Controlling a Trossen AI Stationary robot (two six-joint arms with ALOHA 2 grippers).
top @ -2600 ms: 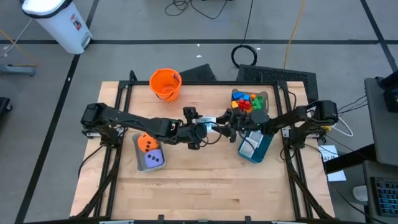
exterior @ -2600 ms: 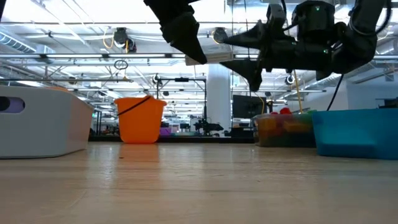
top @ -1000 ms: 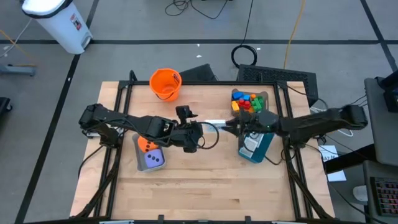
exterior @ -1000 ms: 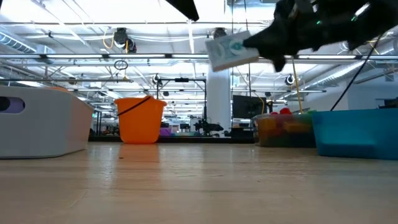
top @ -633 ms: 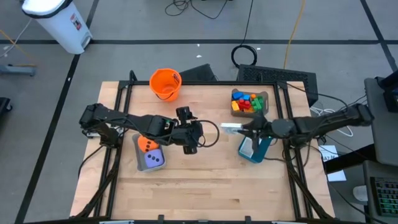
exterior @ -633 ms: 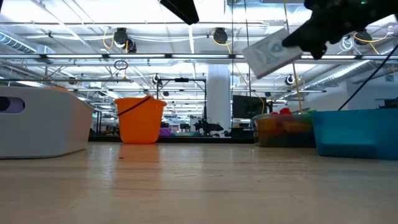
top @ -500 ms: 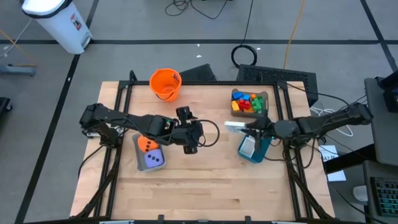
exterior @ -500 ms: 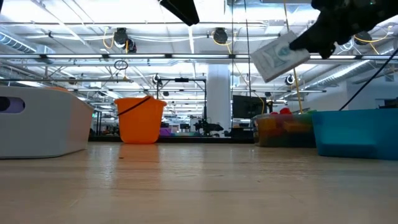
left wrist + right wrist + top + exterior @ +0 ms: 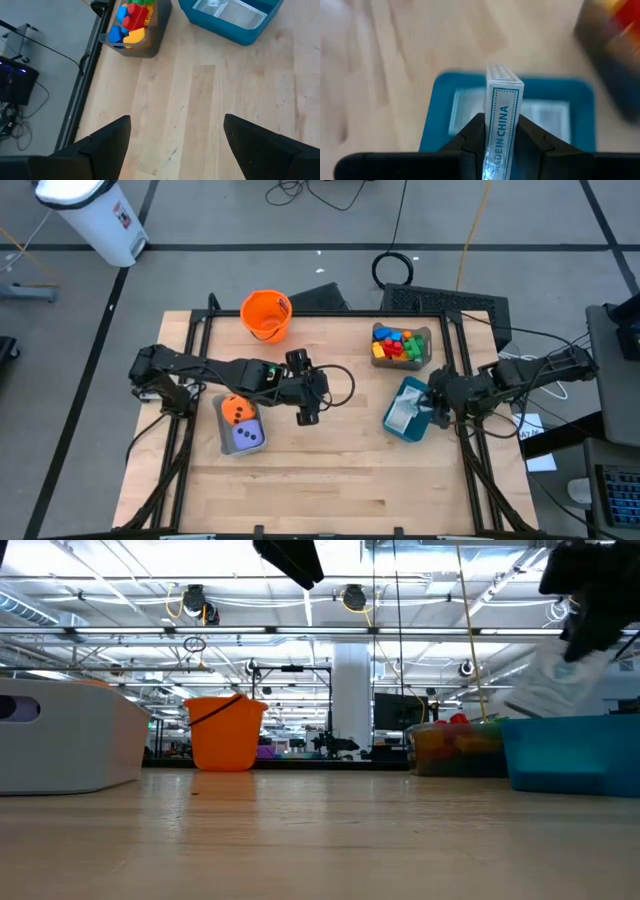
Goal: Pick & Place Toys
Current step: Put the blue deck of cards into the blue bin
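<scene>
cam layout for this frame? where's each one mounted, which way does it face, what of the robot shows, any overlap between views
High: above the table, straight down; both arms, left gripper mid-table, right gripper over the teal bin.
Low: table height, level toward the room; orange bucket, arm parts along the top.
Left wrist: looks down past its open fingers at bare table.
Right wrist: fingers clamp a card box above the bin.
Shared: teal bin shows in all four.

A large industrial lab or workshop hall: exposed ceiling trusses (image 9: pixel 200 635) with strip lights (seen beyond the table), grey concrete floor (image 9: pixel 200 220), loose cables (image 9: pixel 395 268), wooden workbench (image 9: pixel 320 470).
</scene>
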